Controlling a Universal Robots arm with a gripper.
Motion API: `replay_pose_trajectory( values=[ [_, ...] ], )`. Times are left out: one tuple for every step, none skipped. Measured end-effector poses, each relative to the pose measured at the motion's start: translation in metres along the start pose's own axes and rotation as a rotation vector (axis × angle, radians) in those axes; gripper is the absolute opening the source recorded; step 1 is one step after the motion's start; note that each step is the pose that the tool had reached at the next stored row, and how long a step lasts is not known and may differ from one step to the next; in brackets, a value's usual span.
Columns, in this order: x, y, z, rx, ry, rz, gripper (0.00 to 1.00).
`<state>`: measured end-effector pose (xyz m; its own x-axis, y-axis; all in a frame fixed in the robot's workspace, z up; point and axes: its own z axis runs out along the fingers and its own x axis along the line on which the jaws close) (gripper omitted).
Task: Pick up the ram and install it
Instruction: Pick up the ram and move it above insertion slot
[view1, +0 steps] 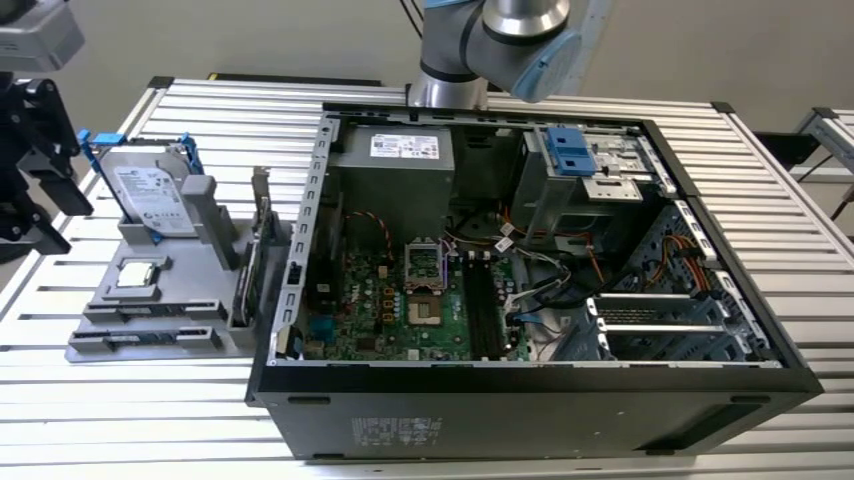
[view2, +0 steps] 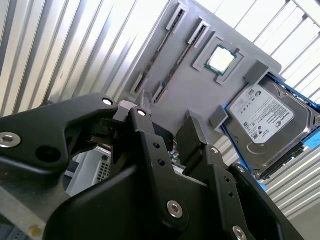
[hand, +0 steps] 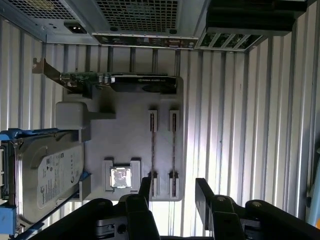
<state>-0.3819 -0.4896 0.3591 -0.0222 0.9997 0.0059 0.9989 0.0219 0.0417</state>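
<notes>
Our pincer (hand: 173, 184) hangs over the grey tray (hand: 125, 135), its fingers spread wide with nothing between them. We judge that gap is meant to pass either side of a thin stick. We see the ram (hand: 173, 145) standing on edge in a slot of the tray, in line with the gap and untouched, and a second stick (hand: 152, 145) stands just beside it. The tray also carries a processor (hand: 120, 177), a hard drive (hand: 50, 175) and an upright card (hand: 120, 82). The open computer case (hand: 140, 20) lies beside the tray, probably to keep the parts near their sockets.

Ram (hand: 173, 150), thin dark stick, on edge in grey holder (hand: 130, 135)
</notes>
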Motion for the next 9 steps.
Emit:
replay_pose_trajectory(
  values=[
    [0.0000, 0.0000, 0.0008, 0.0000, 0.0001, 0.000, 1.00],
    [0.0000, -0.0001, 0.0015, -0.0001, 0.0001, -0.001, 1.00],
    [0.0000, -0.0001, 0.0022, 0.0000, 0.0001, -0.001, 1.00],
    [0.0000, -0.0001, 0.0030, 0.0000, 0.0001, -0.001, 1.00],
    [0.0000, -0.0002, 0.0038, -0.0001, 0.0002, -0.001, 1.00],
    [0.0000, -0.0002, 0.0046, 0.0000, 0.0001, -0.001, 1.00],
    [0.0000, -0.0002, 0.0053, 0.0001, 0.0000, -0.001, 1.00],
    [0.0000, -0.0002, 0.0061, 0.0001, 0.0001, -0.002, 1.00],
    [0.0000, -0.0003, 0.0069, 0.0002, 0.0001, -0.002, 1.00]
  ],
)
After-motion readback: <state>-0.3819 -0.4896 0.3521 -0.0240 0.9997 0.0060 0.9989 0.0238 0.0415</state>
